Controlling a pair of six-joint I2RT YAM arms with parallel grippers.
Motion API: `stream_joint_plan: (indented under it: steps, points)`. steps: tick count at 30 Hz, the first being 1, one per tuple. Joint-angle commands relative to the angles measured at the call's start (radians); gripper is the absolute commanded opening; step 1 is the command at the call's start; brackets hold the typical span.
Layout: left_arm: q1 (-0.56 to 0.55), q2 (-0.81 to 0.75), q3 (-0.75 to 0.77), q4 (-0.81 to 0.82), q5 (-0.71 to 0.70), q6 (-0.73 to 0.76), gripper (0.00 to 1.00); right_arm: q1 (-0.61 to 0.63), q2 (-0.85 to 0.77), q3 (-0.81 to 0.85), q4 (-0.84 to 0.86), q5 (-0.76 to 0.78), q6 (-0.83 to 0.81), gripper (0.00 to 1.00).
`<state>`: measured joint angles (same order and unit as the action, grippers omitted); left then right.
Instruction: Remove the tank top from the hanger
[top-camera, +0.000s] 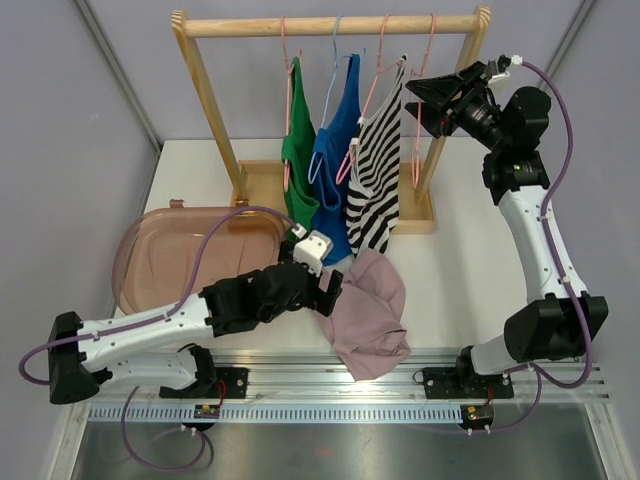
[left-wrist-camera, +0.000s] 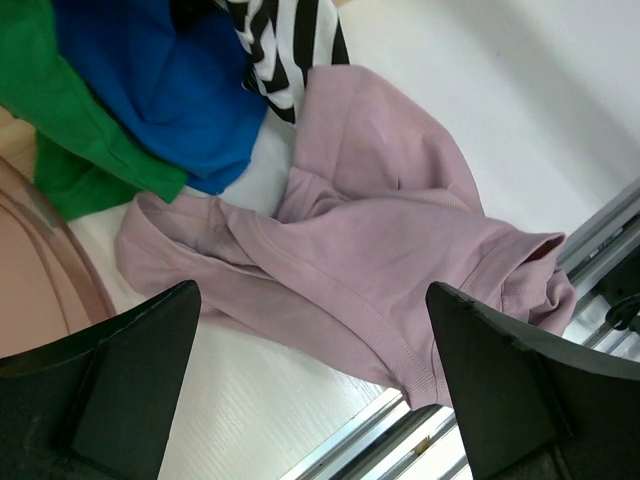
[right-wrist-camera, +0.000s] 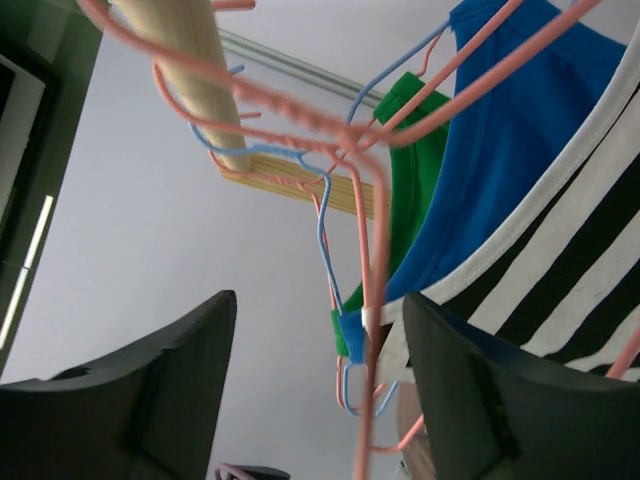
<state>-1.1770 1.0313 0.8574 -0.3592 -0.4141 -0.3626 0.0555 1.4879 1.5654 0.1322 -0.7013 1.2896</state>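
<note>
Since the top (top-camera: 370, 310) lies crumpled on the table (top-camera: 460, 260), below the rack (top-camera: 330, 25) and off any hanger, the removal itself is judged done, and the step in hand is taken to be letting go and clearing away. The left gripper (left-wrist-camera: 312, 295) is seen just over the top with its fingers spread wide and nothing between them. The right gripper (right-wrist-camera: 318, 298) is held high at the rack's right end, its fingers apart, with the bare pink hanger (right-wrist-camera: 378, 250) passing between them but not pinched. For a clean finish, the right fingers should be drawn straight back off the wire, so that the hanger is not dragged along the rail or swung into the striped top (top-camera: 375, 190). The left gripper should be raised clear so that no fold is snagged.
</note>
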Motion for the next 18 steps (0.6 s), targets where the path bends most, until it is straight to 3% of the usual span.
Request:
stream_joint_plan:
  steps: [1,5,14,18]
  points:
    - [-0.027,0.071,0.045,0.083,0.023,0.005,0.99,-0.008,-0.106,-0.005,-0.002,-0.029,-0.055,0.78]
    - [-0.049,0.157,0.04,0.15,0.052,-0.022,0.99,-0.01,-0.182,-0.051,-0.072,-0.012,-0.14,1.0]
    - [-0.085,0.395,0.092,0.206,0.092,-0.081,0.99,-0.009,-0.513,-0.145,-0.518,0.32,-0.591,0.99]
    - [-0.092,0.513,0.101,0.215,0.109,-0.11,0.99,-0.01,-0.639,-0.176,-0.656,0.367,-0.703,0.99]
